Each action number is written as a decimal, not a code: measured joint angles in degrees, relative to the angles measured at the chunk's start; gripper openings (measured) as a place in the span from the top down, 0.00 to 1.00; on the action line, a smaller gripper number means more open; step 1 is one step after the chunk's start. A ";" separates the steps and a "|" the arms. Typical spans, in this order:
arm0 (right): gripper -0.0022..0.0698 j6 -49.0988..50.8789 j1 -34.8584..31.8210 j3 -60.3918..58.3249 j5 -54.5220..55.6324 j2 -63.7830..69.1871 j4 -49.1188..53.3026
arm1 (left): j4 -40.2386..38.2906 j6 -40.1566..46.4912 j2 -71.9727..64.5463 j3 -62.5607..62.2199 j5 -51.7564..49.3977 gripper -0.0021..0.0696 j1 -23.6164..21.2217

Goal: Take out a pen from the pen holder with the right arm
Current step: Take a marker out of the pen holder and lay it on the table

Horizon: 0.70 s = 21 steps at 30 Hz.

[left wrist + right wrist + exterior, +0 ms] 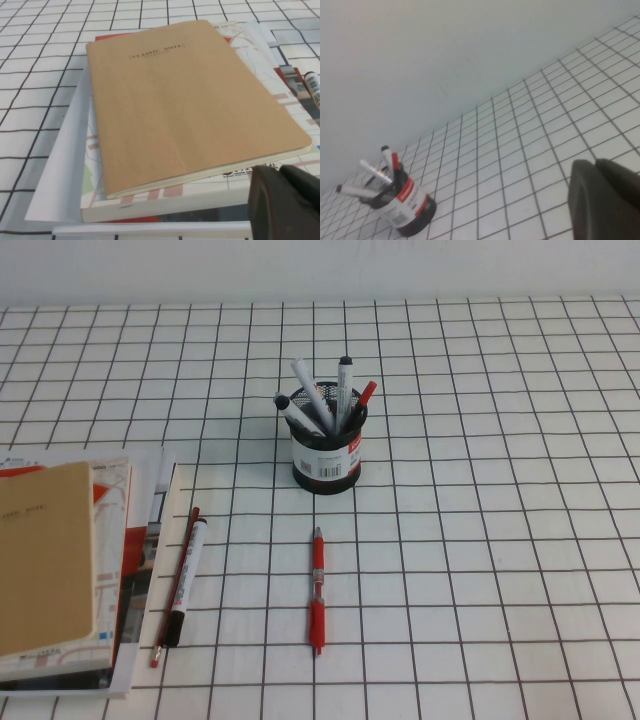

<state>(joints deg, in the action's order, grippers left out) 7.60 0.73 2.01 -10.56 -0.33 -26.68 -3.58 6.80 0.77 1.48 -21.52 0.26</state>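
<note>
your right gripper (pixel 598 169) has its dark fingers pressed together and gripping nothing. it hangs over bare grid squares of the desk (pixel 530 150), well apart from the pen holder (pixel 406 206). your left gripper (pixel 280 174) looks the same, fingers closed and empty, just off one edge of the tan notebook (pixel 185 100). neither gripper shows in the high view.

the pen holder (pixel 325 455) is a black mesh cup with a white and red label, standing upright near the middle of the desk (pixel 500 540). inside it lean several white markers with black caps (pixel 312 390) and one red-capped pen (pixel 367 392), all fanned out above the rim.

in front of the holder, nearer you, a red pen (pixel 317 590) lies flat on the desk. to your left of it, a black-capped marker (pixel 188 575) and a red pencil (pixel 176 585) lie side by side, touching or nearly so, beside a stack of booklets (pixel 135 570). the tan notebook (pixel 45 555), printed "classic note", rests on top of that stack.
</note>
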 joint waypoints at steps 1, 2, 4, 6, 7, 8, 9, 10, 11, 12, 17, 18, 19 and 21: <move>0.99 0.00 0.00 1.48 -2.11 0.63 -0.13 | 0.00 0.00 0.00 0.00 0.00 0.98 0.00; 0.99 0.00 0.00 3.51 -4.58 1.81 -0.13 | 0.00 0.00 0.00 0.00 0.00 0.98 0.00; 0.99 0.00 0.00 7.67 -9.37 4.98 0.12 | 0.00 0.00 0.00 0.00 0.00 0.98 0.00; 0.99 -1.15 0.00 11.27 -13.36 8.88 0.50 | 0.00 0.00 0.00 0.00 0.00 0.98 0.00; 0.99 -2.34 0.00 13.17 -15.22 11.13 0.54 | 0.00 0.00 0.00 0.00 0.00 0.98 0.00; 0.99 -3.62 0.00 14.93 -16.87 13.47 0.64 | 0.00 0.00 0.00 0.00 0.00 0.98 0.00; 0.99 -4.62 0.00 16.27 -17.95 15.84 0.69 | 0.00 0.00 0.00 0.00 0.00 0.98 0.00; 0.99 -5.57 0.00 17.90 -19.14 18.27 0.79 | 0.00 0.00 0.00 0.00 0.00 0.98 0.00; 0.99 -6.23 0.00 19.13 -20.19 20.21 0.84 | 0.00 0.00 0.00 0.00 0.00 0.98 0.00; 0.99 -6.76 0.00 20.59 -20.88 22.20 0.94 | 0.00 0.00 0.00 0.00 0.00 0.98 0.00; 0.99 -10.87 0.00 26.52 -23.10 34.71 1.08 | 0.00 0.00 0.00 0.00 0.00 0.98 0.00; 0.99 -12.18 0.00 27.27 -23.22 36.53 0.97 | 0.00 0.00 0.00 0.00 0.00 0.98 0.00; 0.99 -13.50 0.00 28.11 -23.22 38.73 0.46 | 0.00 0.00 0.00 0.00 0.00 0.98 0.00; 0.99 -15.90 0.00 29.23 -22.91 42.49 -0.86 | 0.00 0.00 0.00 0.00 0.00 0.98 0.00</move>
<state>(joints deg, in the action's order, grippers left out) -8.30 0.73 31.24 -33.47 42.16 -27.54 -3.58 6.80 0.77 1.48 -21.52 0.26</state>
